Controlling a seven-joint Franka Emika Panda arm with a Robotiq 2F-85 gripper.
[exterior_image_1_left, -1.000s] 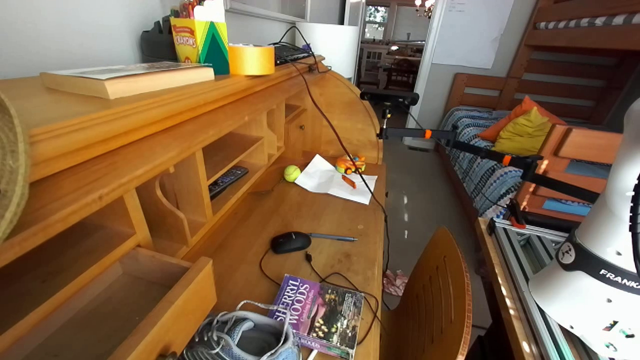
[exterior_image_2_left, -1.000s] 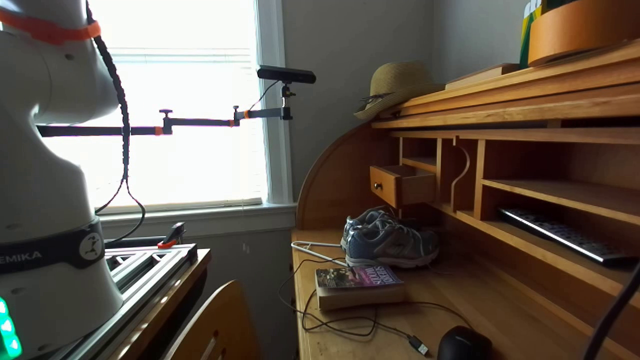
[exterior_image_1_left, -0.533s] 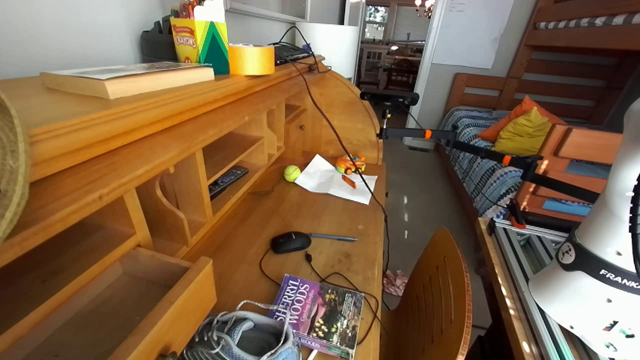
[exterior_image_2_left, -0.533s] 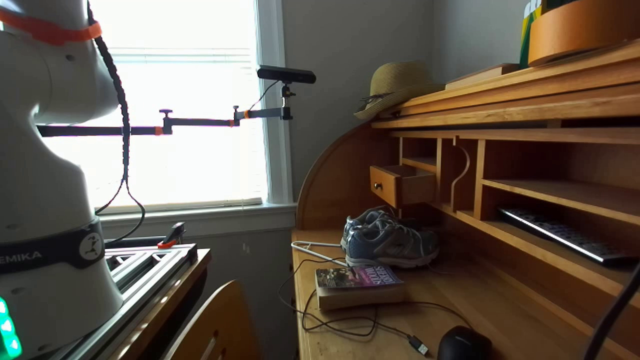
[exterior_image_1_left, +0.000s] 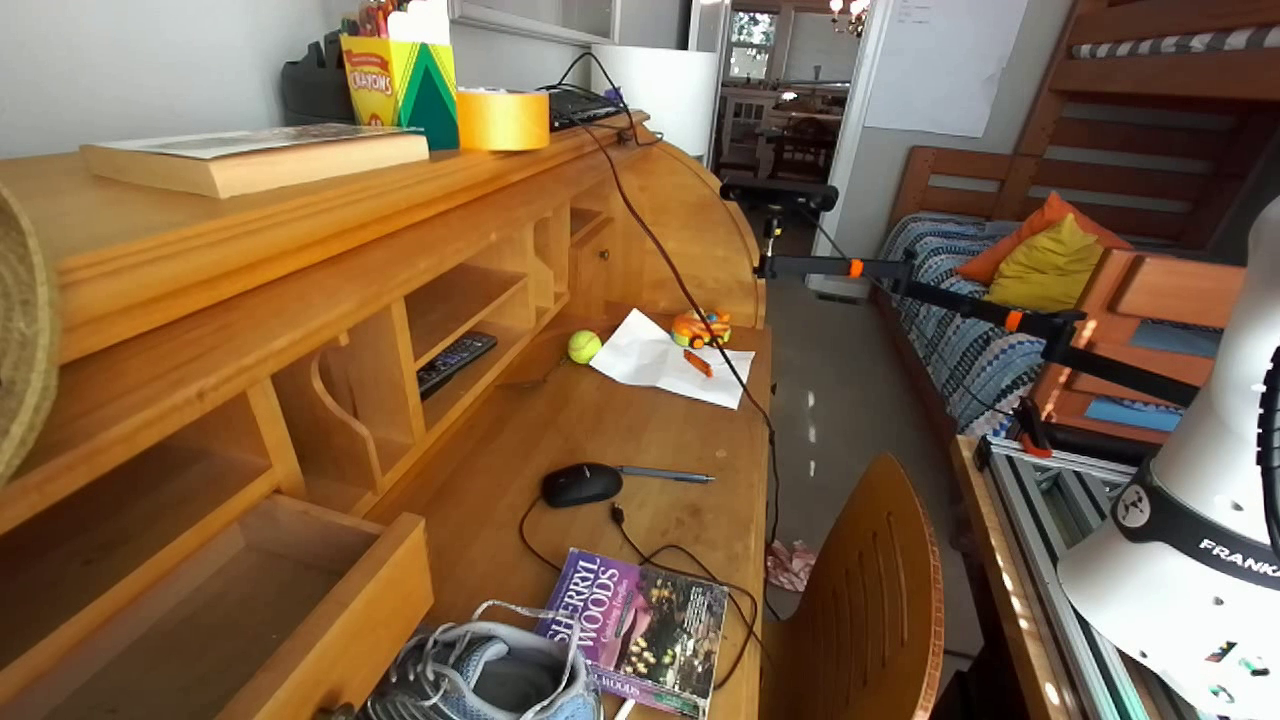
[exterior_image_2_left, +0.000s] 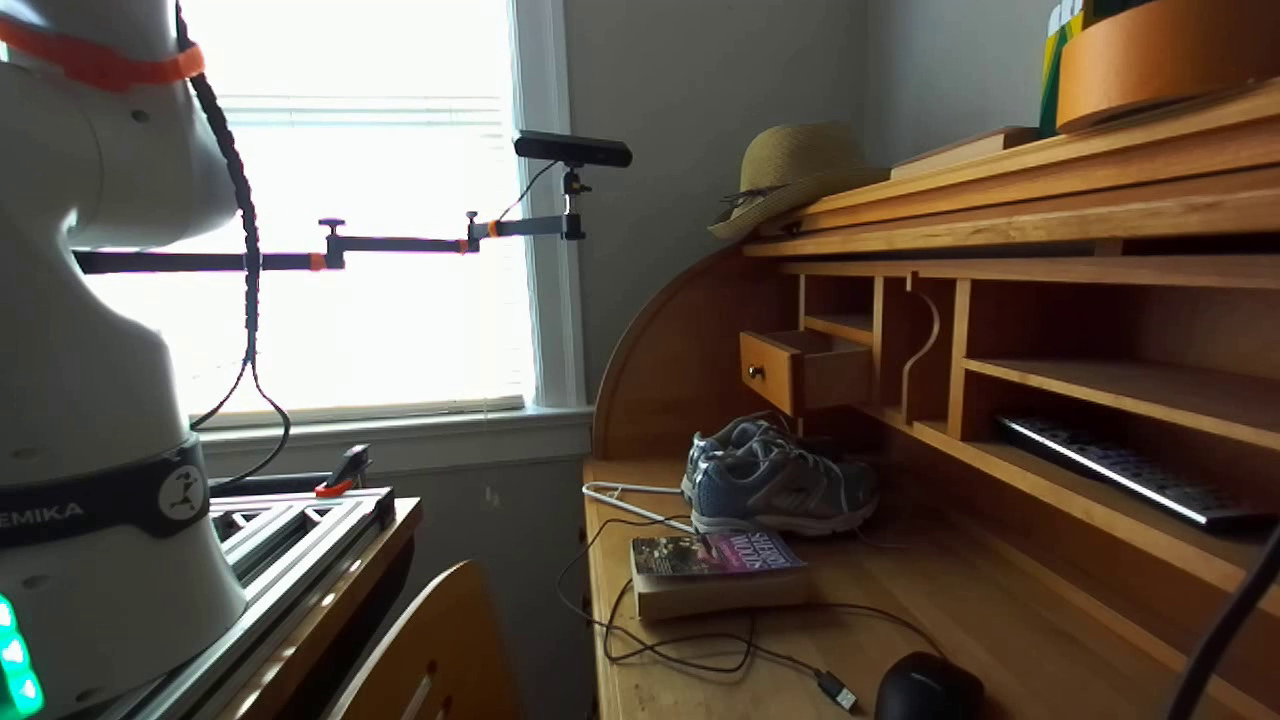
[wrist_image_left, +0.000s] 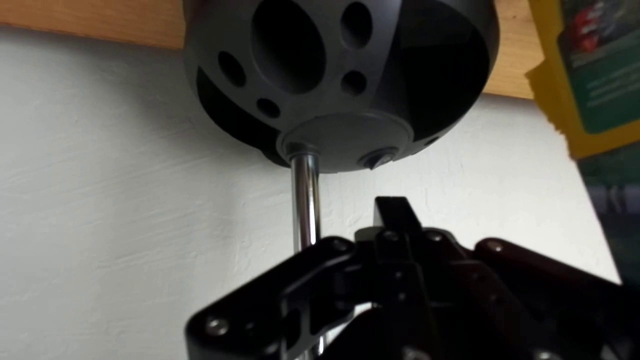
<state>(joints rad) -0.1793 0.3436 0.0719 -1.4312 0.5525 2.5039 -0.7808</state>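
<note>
My gripper (wrist_image_left: 396, 212) shows only in the wrist view, where its dark fingers are together. I see nothing between them. Beyond the tips is a dark grey rounded holder (wrist_image_left: 345, 135) with holes. A chrome rod (wrist_image_left: 305, 200) runs from it down the picture, just left of the fingers. This view seems upside down, as the desk-top wood (wrist_image_left: 90, 22) is uppermost. A yellow and green box (wrist_image_left: 605, 90) is at the right. It looks like the crayon box in both exterior views (exterior_image_1_left: 400, 92) (exterior_image_2_left: 1053, 75). A black object (exterior_image_1_left: 315, 88) stands behind that box. The exterior views show only the lower arm.
On the desk top lie a thick book (exterior_image_1_left: 270, 165), an orange tape roll (exterior_image_1_left: 503, 120) and a straw hat (exterior_image_2_left: 800, 165). A small drawer (exterior_image_1_left: 340, 620) is pulled out. Below are shoes (exterior_image_2_left: 780, 485), a paperback (exterior_image_2_left: 720, 580) and a mouse (exterior_image_1_left: 582, 485). A chair (exterior_image_1_left: 860, 600) stands in front.
The arm's upper part with the orange band shifts very slightly in an exterior view. The things on the desk stay where they were.
</note>
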